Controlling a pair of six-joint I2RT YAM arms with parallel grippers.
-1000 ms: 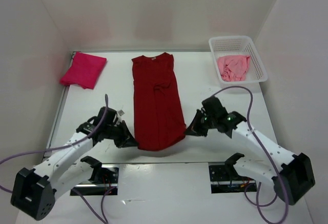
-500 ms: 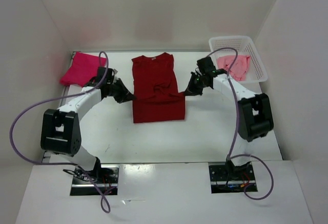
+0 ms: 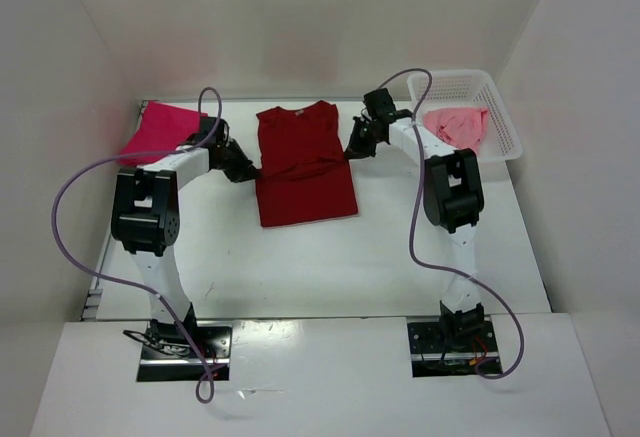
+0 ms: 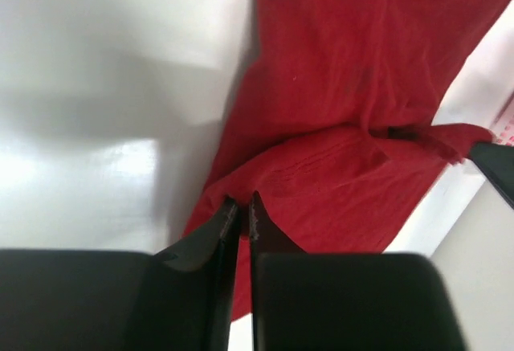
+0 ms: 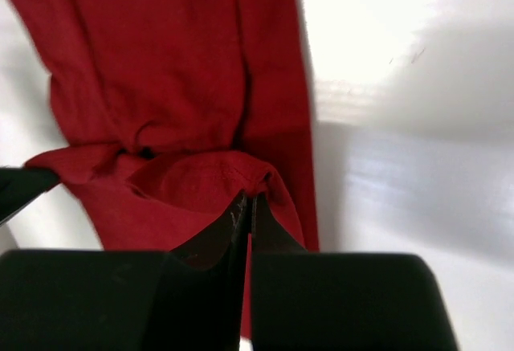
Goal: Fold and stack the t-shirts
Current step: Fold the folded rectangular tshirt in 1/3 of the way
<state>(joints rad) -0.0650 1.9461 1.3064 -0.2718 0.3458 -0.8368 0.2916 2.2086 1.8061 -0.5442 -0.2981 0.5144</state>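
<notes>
Dark-red shirt (image 3: 305, 177) edges pinched, seemingly, by L fingers (image 4: 239, 210) & R fingers (image 5: 247, 200), both arms outstretched.

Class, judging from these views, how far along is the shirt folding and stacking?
Done: magenta shirt lies folded, far left. In hand: left tool and right tool each pinch the dark red shirt, doubled over. Left: light pink shirt crumpled in basket; nothing stacked.
</notes>
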